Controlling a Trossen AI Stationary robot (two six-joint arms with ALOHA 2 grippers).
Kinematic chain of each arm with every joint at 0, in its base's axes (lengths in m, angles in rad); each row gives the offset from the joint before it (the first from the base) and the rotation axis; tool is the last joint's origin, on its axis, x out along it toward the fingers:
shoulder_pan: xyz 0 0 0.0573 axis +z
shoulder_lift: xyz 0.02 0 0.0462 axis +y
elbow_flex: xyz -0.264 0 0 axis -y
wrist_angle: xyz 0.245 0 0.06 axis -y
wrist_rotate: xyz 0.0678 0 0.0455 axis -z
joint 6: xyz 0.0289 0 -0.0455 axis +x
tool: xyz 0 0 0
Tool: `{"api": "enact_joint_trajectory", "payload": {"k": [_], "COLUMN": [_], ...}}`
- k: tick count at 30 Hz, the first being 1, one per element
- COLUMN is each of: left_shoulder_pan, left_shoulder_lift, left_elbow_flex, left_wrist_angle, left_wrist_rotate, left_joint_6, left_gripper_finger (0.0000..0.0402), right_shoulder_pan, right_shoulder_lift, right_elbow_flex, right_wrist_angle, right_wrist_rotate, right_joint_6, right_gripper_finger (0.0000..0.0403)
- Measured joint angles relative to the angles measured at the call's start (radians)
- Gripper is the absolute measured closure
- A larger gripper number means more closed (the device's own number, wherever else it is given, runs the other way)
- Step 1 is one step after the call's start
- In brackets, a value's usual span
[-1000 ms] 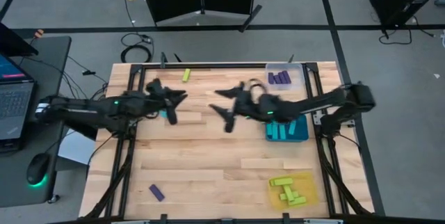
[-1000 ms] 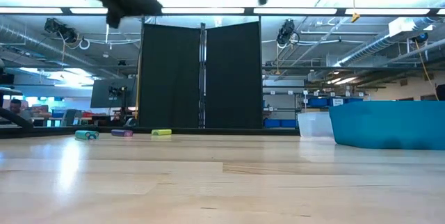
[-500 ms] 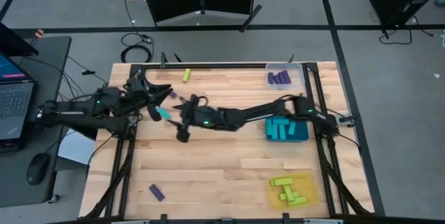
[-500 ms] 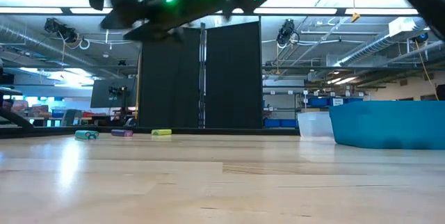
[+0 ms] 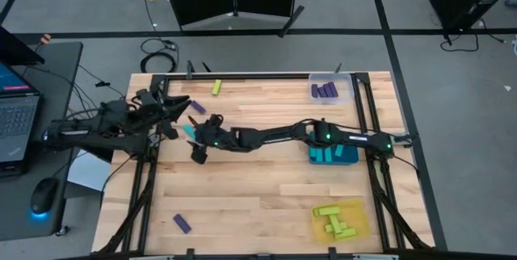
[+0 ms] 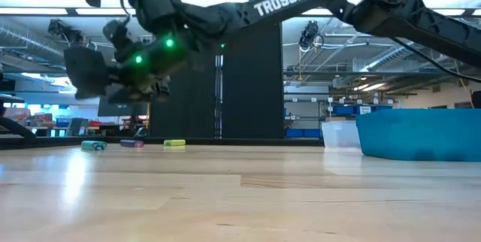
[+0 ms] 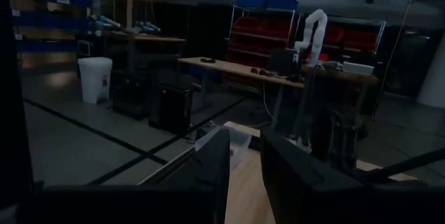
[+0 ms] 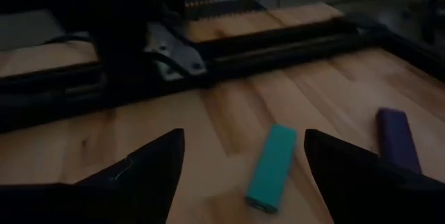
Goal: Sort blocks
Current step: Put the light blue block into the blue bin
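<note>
Blocks: one cyan block (image 8: 272, 166) lies flat on the tabletop (image 5: 266, 195) at the far left, directly ahead of my right hand (image 8: 240, 158). My right arm is stretched across the whole tabletop to reach it. In the right wrist view my fingers stand wide apart, one on each side of the block, above it and not touching. A purple block (image 8: 398, 139) lies near the cyan one, apart from it.

Elsewhere: another purple block (image 5: 182, 224) near the front left corner, a yellow-green block (image 5: 216, 87) at the back edge. Sorted so far: cyan in the teal tray (image 5: 352, 157), purple in the clear tray (image 5: 346, 86), yellow-green in the yellow tray (image 5: 362, 221).

My left hand (image 5: 179, 108) hovers at the left rim, close to my right hand; the left wrist view shows its fingers parted by a narrow gap, holding nothing.

Step in hand, as I judge it: grasp the cyan block. To do it well:
- lower until my fingers straddle the long sides
- the block lies slightly askew to my fingers; turn the wrist to square up first
- close only once level with it
- keep clear of the purple neighbour and of my left arm

Writing: "TROSSEN" in white on my right arm, low view. Nothing legible on blocks or trays
</note>
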Motion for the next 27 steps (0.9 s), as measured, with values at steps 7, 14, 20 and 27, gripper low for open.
{"api": "enact_joint_trajectory", "payload": {"k": [7,14,20,27], "left_shoulder_pan": [0.0,0.0,0.0,0.0], "left_shoulder_lift": [-0.021,-0.02,-0.02,-0.019], "left_elbow_flex": [0.0,0.0,0.0,0.0], "left_wrist_angle": [-0.036,-0.059,-0.061,-0.055], "left_wrist_rotate": [-0.006,-0.015,-0.018,-0.021], "left_joint_6": [0.004,-0.002,-0.001,-0.002], "left_gripper_finger": [0.0314,0.0314,0.0314,0.0314], "right_shoulder_pan": [-0.028,-0.028,-0.01,-0.001], "right_shoulder_lift": [0.016,0.027,0.051,0.062], "right_elbow_flex": [0.001,0.002,0.001,0.001], "right_wrist_angle": [-0.026,0.001,0.039,0.064], "right_wrist_rotate": [0.008,-0.015,-0.028,-0.003], "right_joint_6": [0.049,0.019,0.003,-0.038], "right_gripper_finger": [0.0079,0.0078,0.0078,0.0078]}}
